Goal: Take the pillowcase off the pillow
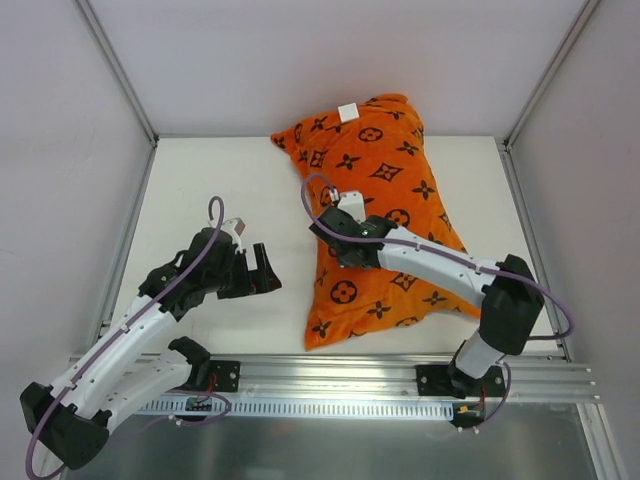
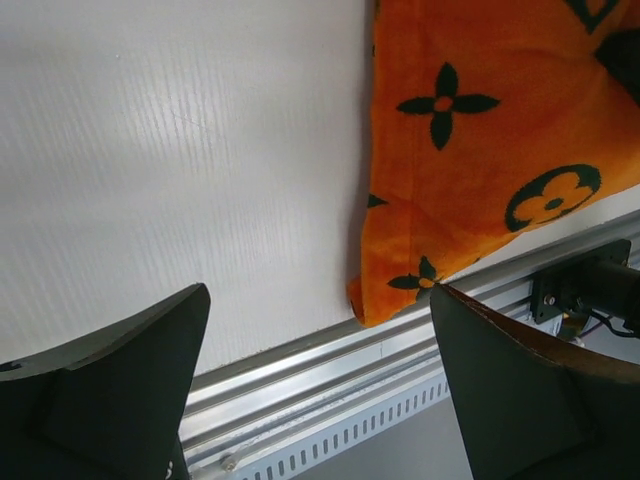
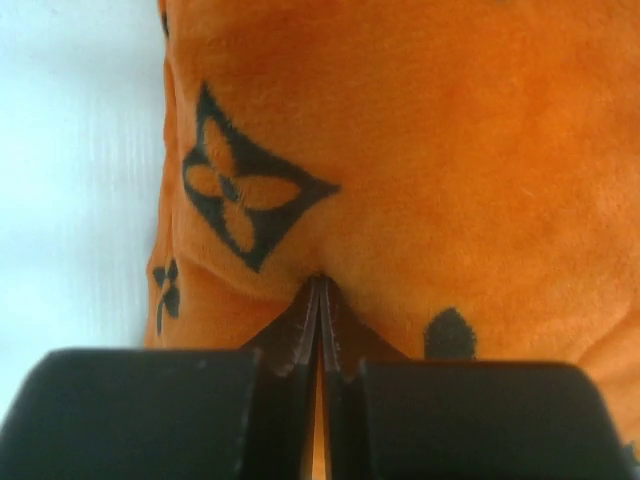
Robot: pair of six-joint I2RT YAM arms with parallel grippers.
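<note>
Pillowcase [image 1: 385, 200] lies stuffed on the counter [image 1: 220, 190]. Right jaws are pinched shut on a thin fold mid-cover; left jaws gape wide, empty, near its corner. That skimpy pinch could slip, or just drag everything.

I read no words, numbers or brand names anywhere. The pillowcase [image 1: 385, 180] bears only black flower, star and circle motifs, no letters among them. Its small white tag [image 1: 348, 112] at the far end looks blank from above, too small for me to make out any print.
</note>
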